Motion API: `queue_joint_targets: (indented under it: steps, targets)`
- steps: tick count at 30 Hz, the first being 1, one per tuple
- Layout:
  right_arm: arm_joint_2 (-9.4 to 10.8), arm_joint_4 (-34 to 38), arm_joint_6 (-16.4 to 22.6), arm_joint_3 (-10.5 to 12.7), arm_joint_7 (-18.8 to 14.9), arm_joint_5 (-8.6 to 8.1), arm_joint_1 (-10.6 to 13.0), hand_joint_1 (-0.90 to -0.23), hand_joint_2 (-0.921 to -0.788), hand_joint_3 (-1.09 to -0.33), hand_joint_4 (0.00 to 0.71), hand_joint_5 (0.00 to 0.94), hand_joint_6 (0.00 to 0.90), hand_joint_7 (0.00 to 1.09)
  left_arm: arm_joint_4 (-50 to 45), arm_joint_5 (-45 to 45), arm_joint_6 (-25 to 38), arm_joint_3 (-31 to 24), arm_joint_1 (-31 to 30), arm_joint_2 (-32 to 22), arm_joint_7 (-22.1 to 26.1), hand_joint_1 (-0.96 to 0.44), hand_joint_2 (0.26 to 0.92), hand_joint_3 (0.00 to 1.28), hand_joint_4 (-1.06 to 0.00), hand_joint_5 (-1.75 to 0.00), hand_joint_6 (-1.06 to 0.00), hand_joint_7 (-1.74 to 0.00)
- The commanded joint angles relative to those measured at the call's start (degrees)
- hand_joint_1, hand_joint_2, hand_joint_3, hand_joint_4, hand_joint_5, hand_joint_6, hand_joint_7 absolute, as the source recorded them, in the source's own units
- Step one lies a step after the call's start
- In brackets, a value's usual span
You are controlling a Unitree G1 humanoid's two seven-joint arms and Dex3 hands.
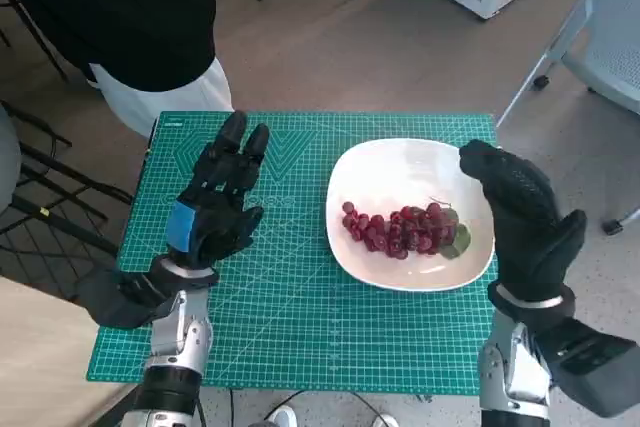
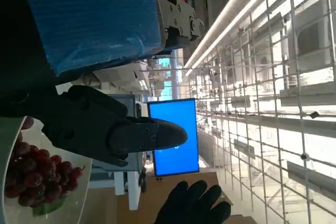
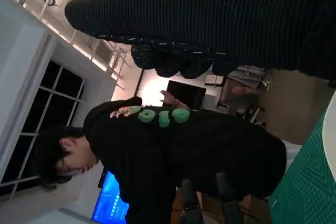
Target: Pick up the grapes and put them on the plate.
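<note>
A bunch of dark red grapes (image 1: pixel 403 230) with a green leaf lies on the white plate (image 1: pixel 400 162) at the right of the green cutting mat (image 1: pixel 290 297). My right hand (image 1: pixel 520 209) in its black glove hovers over the plate's right rim, fingers together, holding nothing. My left hand (image 1: pixel 218 202) is raised over the mat's left half, fingers spread, empty. In the left wrist view the grapes (image 2: pixel 37 174) and plate (image 2: pixel 79 192) show past my left hand's black fingers (image 2: pixel 110 129), with the right hand's glove (image 2: pixel 191 203) beyond. The right hand (image 3: pixel 220 14) fills the top of its own view.
A person in a black top (image 1: pixel 120 7) stands at the table's far left corner and shows again in the right wrist view (image 3: pixel 173 150). Chair legs (image 1: pixel 580 37) stand at the far right. The mat reaches the table's edges.
</note>
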State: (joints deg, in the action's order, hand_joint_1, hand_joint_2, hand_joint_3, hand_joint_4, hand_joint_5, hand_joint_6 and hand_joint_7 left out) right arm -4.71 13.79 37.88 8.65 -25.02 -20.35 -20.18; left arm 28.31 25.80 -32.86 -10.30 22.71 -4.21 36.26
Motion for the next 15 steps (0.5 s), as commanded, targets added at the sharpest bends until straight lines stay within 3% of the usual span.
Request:
queue_joint_targets:
  steps: [1,15]
  targets:
    - [-0.3,0.5,-0.8,0.0,-0.3,-0.07,0.9,-0.456,-0.921,-0.509,0.374,0.008,0.208,0.34,-1.0,0.4,0.2,-0.5,-1.2,0.3,0.3,-0.55,0.921,0.33,-0.18,-0.02,-0.26,-0.03]
    - [-0.3,1.0,-0.5,-0.2,-0.4,0.25,0.9,-0.458,-0.921,-0.509,0.373,0.005,0.215,0.32,-1.4,0.1,0.1,-0.6,-1.7,0.4,0.4,-0.55,0.921,0.33,-0.19,-0.01,-0.27,-0.03]
